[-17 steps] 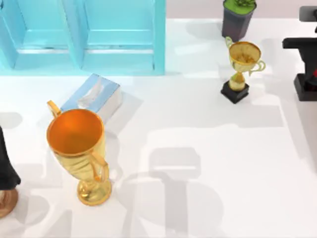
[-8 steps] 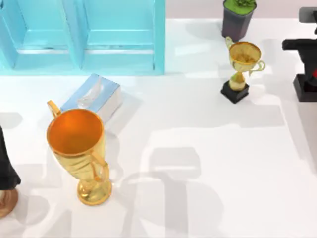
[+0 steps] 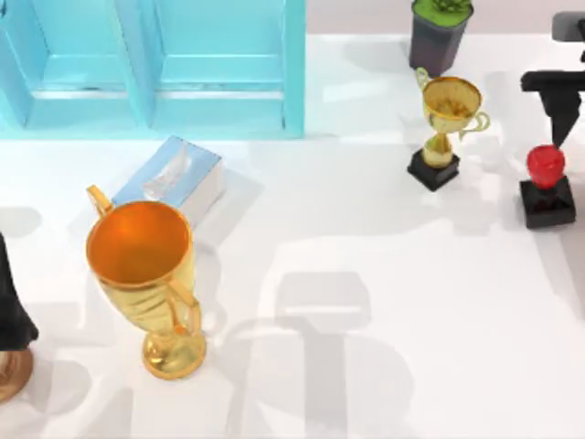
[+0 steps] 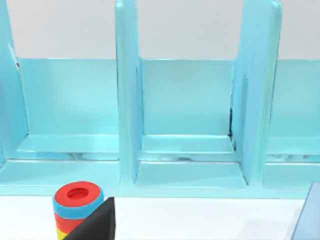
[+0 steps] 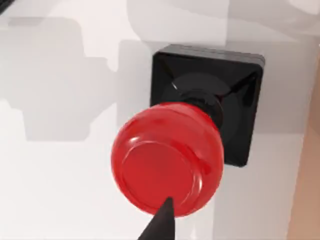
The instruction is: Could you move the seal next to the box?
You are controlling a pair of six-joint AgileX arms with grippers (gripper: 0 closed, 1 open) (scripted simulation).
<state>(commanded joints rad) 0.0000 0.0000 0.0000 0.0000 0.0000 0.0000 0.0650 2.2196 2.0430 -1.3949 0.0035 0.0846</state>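
The seal, a glossy red knob on a black square base, is near the table's right edge, just right of a small gold trophy. In the right wrist view its knob is seen from above, with one dark fingertip against its rim. My right gripper reaches down onto the knob from the far right and is shut on it. The box, a pale blue tissue box, lies far off at the left, in front of the shelf. My left arm is parked at the left edge.
A light blue shelf runs along the back left. A large gold trophy stands in front of the box. A small gold trophy and a dark plant pot stand at the back right. A striped red and blue cylinder shows before the shelf.
The seal, half cut off at the right edge before, has come left and toward the front, and now its whole base and knob show. The left arm has not moved.
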